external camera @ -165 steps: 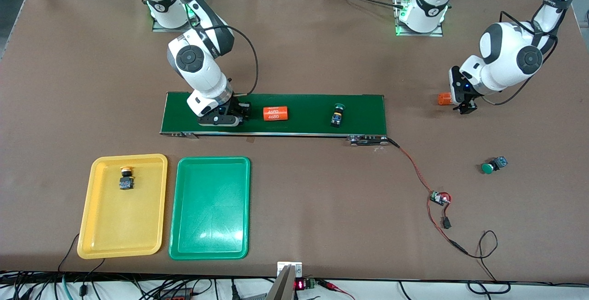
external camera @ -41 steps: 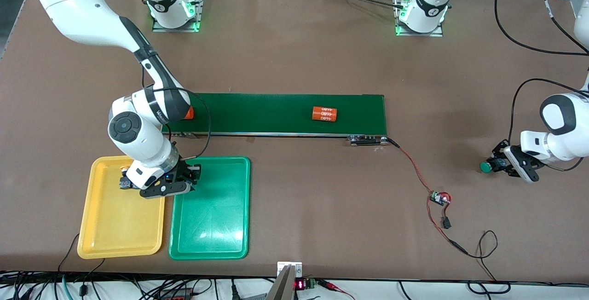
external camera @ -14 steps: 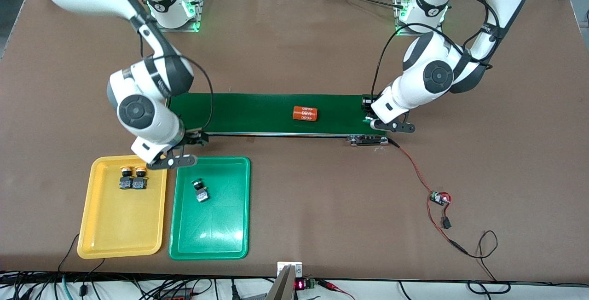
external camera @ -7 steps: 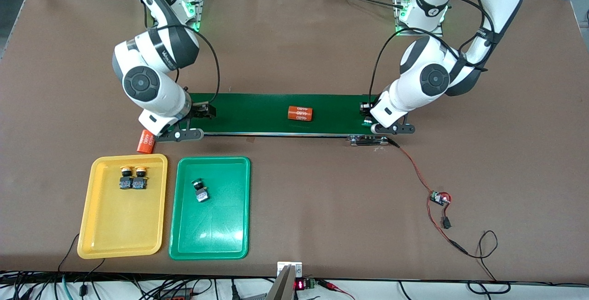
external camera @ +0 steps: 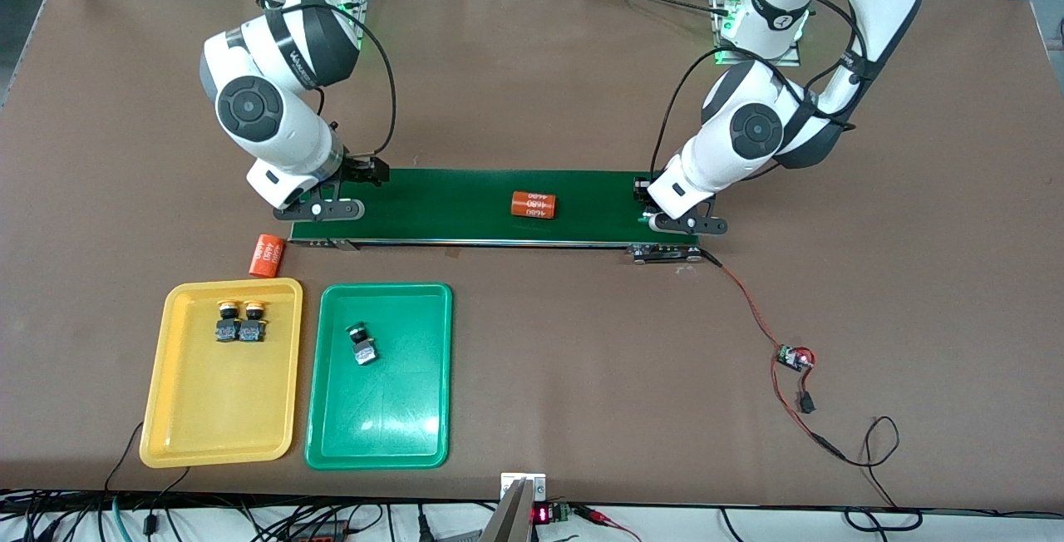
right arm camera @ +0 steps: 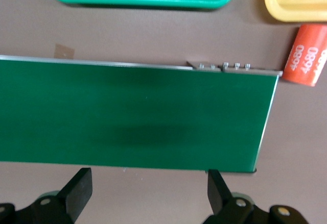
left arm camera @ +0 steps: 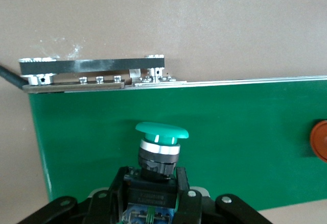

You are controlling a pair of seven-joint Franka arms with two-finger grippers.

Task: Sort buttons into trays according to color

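My left gripper (external camera: 665,222) is shut on a green-capped button (left arm camera: 161,143) and holds it just over the conveyor belt (external camera: 465,205) at the left arm's end; its black-and-blue body sits between the fingers (left arm camera: 118,185). My right gripper (external camera: 320,211) is open and empty over the belt's other end; its fingers (right arm camera: 79,191) stand wide apart. The yellow tray (external camera: 216,409) holds two yellow-capped buttons (external camera: 226,322), (external camera: 252,322) side by side. The green tray (external camera: 382,417) holds one green-capped button (external camera: 360,344).
One orange cylinder (external camera: 533,204) lies on the belt near its middle. Another orange cylinder (external camera: 266,255) lies on the table between the belt's end and the yellow tray. A small circuit board with red wires (external camera: 794,357) lies toward the left arm's end.
The right gripper has risen from beside the belt's near edge to over its end. The left gripper moved from beyond the belt's end to over it, and has closed on the button. The cylinder on the belt moved toward the right arm's end.
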